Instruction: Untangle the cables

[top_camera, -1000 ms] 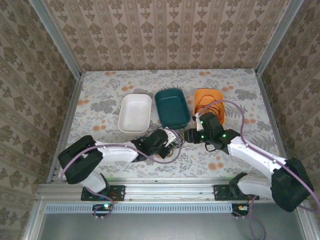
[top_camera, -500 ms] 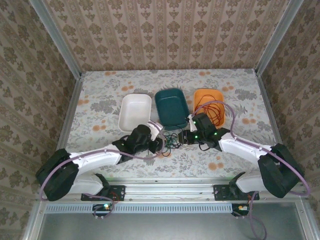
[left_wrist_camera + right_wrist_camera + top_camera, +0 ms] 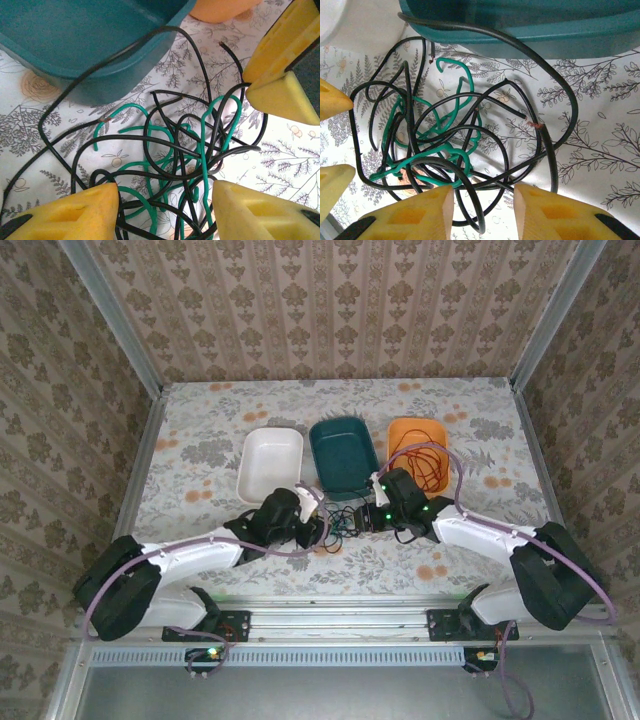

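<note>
Black cable (image 3: 549, 157) and green cable (image 3: 202, 165) found tangled on table (image 3: 200, 440), beside teal tray (image 3: 75, 35) near edge, red cable (image 3: 428, 462) coiled in orange tray (image 3: 400, 428), left gripper (image 3: 165, 200) and right gripper (image 3: 484, 200) both half open astride tangle, nothing clamped.

Teal tray (image 3: 75, 30) cropped at top (black cable (image 3: 60, 95) exits left).

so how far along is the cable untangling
Done: the red cable lies by itself in the orange tray. In hand: the left gripper and right gripper are open at the knot on the table, and neither looks clamped on a wire. Left: the green cable and black cable are wound through each other beside the teal tray.
</note>
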### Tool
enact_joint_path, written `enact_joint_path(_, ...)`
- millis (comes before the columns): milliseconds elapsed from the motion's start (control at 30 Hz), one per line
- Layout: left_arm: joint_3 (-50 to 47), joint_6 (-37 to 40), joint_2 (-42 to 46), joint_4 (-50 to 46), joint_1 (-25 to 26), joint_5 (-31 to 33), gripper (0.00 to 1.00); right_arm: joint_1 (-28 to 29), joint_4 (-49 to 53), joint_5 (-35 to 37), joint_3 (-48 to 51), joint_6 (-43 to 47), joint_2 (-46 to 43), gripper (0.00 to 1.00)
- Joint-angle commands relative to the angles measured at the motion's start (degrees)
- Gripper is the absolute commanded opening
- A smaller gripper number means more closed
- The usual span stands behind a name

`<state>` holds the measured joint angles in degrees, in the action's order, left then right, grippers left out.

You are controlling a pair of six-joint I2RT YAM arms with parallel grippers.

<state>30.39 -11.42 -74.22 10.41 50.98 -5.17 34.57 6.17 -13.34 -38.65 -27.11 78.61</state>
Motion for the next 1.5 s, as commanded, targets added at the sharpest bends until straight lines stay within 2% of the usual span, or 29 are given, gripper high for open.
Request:
enact_joint_path(0,1.16,0.18,-0.82,-1.67,1.18,-1.45,0.53,0.44,-1.15,0.52,-0.99,0.22,2.16,0.38)
enact_joint_path(100,1.33,0.9,-1.27,-3.05,2.46,-1.08,0.54,0.5,-2.33,0.12,-1.12,-0.22,4.25,0.33)
enact_joint_path(233,1.34,1.49,-1.28,-4.33,3.45,-0.63,0.56,0.51,-3.01,0.04,-1.34,-0.84,5.38,0.12)
enact_joint_path(300,1.34,1.49,-1.61,-3.98,3.58,-0.63,0.57,0.59,-2.7,0.8,-1.25,-0.89,4.28,0.06)
enact_joint_path(500,1.94,1.63,-6.0,-1.23,3.22,-0.2,0.57,0.55,0.33,5.08,-1.33,-0.57,-3.84,0.02)
enact_joint_path(600,2.12,1.27,-8.68,0.07,2.52,-0.43,0.53,0.5,2.97,8.39,-1.92,-0.48,-8.87,0.02)
enact_joint_path(1000,1.21,-0.39,-15.16,3.86,1.66,-2.04,0.24,0.51,10.47,34.57,-5.82,-1.14,-28.95,0.01)
enact_joint_path(1300,-0.42,-1.74,-15.61,5.06,1.67,-0.38,0.2,0.37,11.4,56.2,-11.75,4.73,-39.05,0.0)
enact_joint_path(1467,-0.93,-2.03,-15.61,5.36,1.66,0.14,0.21,-0.28,8.65,63.15,-14.18,8.14,-43.71,0.0)
